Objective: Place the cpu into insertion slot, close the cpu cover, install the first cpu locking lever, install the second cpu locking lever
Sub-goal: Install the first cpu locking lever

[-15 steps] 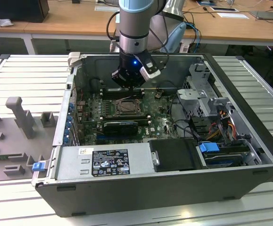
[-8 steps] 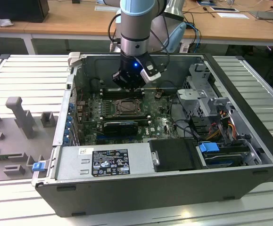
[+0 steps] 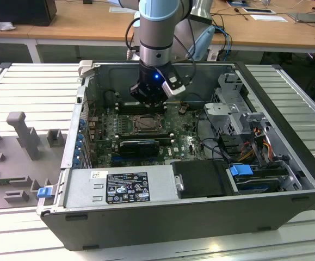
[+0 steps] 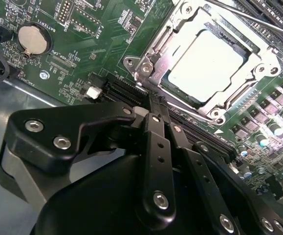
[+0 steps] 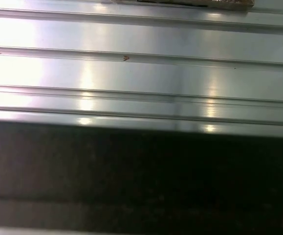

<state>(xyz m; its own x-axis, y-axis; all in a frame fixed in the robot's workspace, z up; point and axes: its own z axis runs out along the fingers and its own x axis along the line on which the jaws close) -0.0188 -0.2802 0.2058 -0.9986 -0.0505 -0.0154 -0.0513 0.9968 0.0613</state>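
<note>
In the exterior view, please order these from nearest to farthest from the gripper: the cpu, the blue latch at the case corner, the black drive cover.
1. cpu, just below the gripper.
2. black drive cover, toward the exterior view's right, lower.
3. blue latch, lower corner on the exterior view's left.

A pale, matt silvery metal top is seen on the cpu [image 4: 206, 61], framed by the bright glossy metal cpu cover [image 4: 178, 34]. Matt black plastic is shown by the fingers [image 4: 157, 122]. Ribbed, shiny metal forms the bench [image 5: 141, 73].

Ribbed metal surface above a dark band

The pale grooved metal surface [image 5: 141, 68] shows long parallel ridges with bright reflections of light. Next to it lies a wide dark band [image 5: 141, 171] with a matte look.
</note>
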